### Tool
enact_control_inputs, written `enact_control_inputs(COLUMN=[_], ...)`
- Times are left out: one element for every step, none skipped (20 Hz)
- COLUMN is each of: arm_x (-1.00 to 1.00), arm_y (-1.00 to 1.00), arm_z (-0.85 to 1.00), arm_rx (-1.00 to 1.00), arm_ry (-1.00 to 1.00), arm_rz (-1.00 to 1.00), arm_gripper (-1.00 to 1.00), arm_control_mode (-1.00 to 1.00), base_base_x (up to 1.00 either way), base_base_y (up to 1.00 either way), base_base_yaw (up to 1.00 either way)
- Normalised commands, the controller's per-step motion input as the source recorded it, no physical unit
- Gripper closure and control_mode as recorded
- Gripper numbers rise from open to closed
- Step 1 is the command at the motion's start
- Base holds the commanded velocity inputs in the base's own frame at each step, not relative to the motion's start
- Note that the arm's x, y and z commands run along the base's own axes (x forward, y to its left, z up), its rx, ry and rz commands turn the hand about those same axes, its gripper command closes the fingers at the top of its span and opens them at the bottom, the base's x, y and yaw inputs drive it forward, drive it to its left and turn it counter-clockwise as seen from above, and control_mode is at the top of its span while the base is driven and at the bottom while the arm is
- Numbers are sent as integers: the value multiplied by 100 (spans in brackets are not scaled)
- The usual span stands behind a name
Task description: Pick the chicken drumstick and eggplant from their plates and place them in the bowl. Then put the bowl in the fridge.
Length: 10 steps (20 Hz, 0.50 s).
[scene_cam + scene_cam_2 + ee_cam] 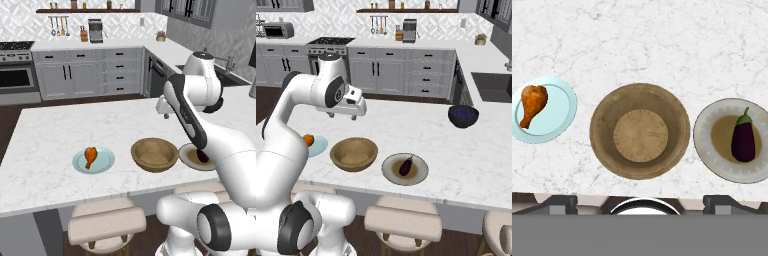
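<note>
Nothing done yet, by the look of it. The chicken drumstick [532, 105] sits on the light-blue plate [559, 120], the eggplant [743, 141] lies on the beige plate [712, 150], and the wooden bowl [640, 131] between the two plates holds nothing. All three stand in a row near the front edge of the white marble counter [50, 130]. The end effector [348, 114] hangs high above the bowl, fingers spread wide apart, holding nothing. Both pick-ups, both drops into the bowl and the fridge trip are all left to do. A dark blue bowl [463, 116] sits well apart, further back on the counter. No brands, labels or readable writing anywhere.
</note>
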Motion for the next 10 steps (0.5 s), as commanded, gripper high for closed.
enact_control_inputs(arm_x=[0,0,0,0,0,0,0,0,0,0], arm_y=[0,0,0,0,0,0,0,0,0,0], arm_z=[0,0,0,0,0,0,0,0,0,0], arm_rx=[0,0,0,0,0,0,0,0,0,0], arm_ry=[0,0,0,0,0,0,0,0,0,0], arm_rz=[0,0,0,0,0,0,0,0,0,0], arm_gripper=[-100,-100,-100,-100,-100,-100,-100,-100,-100,-100], arm_control_mode=[100,100,100,100,100,100,100,-100,-100,-100], base_base_x=[0,0,0,0,0,0,0,0,0,0], base_base_y=[0,0,0,0,0,0,0,0,0,0], base_base_yaw=[0,0,0,0,0,0,0,0,0,0])
